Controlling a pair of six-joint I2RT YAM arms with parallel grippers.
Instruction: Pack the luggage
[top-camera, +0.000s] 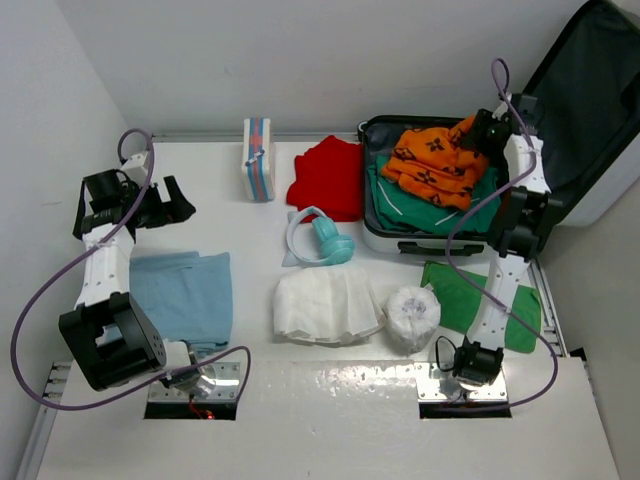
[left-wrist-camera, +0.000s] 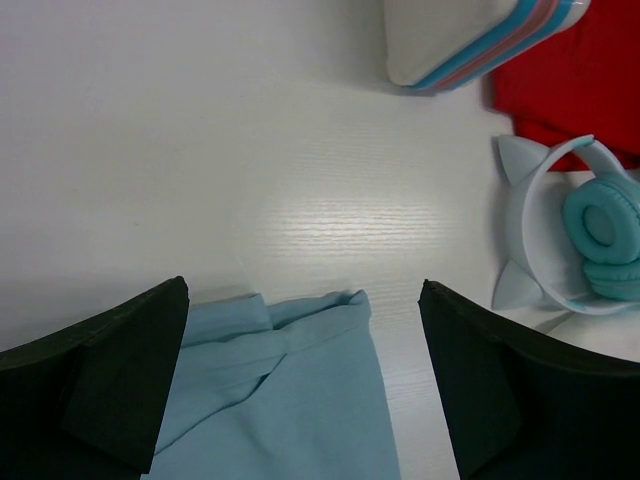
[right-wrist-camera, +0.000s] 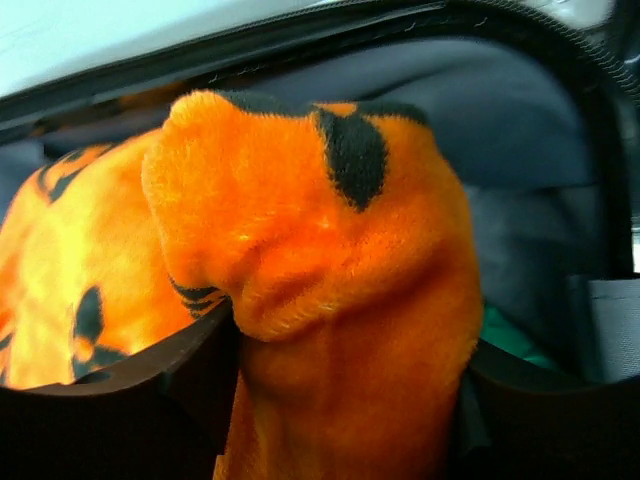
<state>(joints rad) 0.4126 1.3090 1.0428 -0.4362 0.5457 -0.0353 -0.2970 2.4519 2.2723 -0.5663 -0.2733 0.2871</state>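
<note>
The luggage (top-camera: 430, 243) lies open at the back right, its dark-lined lid (top-camera: 590, 110) leaning open to the right. Inside, an orange fleece with black marks (top-camera: 435, 160) lies on a green garment (top-camera: 400, 205). My right gripper (top-camera: 478, 130) is over the luggage and opening around a fold of the orange fleece (right-wrist-camera: 330, 250), with the grey lining behind it in the right wrist view. My left gripper (top-camera: 178, 203) is open and empty at the far left. It hovers over the far edge of a light blue cloth (left-wrist-camera: 290, 400).
On the table lie the light blue cloth (top-camera: 185, 295), a small white striped box (top-camera: 258, 158), a red cloth (top-camera: 330, 180), teal cat-ear headphones (top-camera: 320, 240), a white cloth (top-camera: 325, 305), a white bundle (top-camera: 412, 312) and a green cloth (top-camera: 465, 300) under the right arm.
</note>
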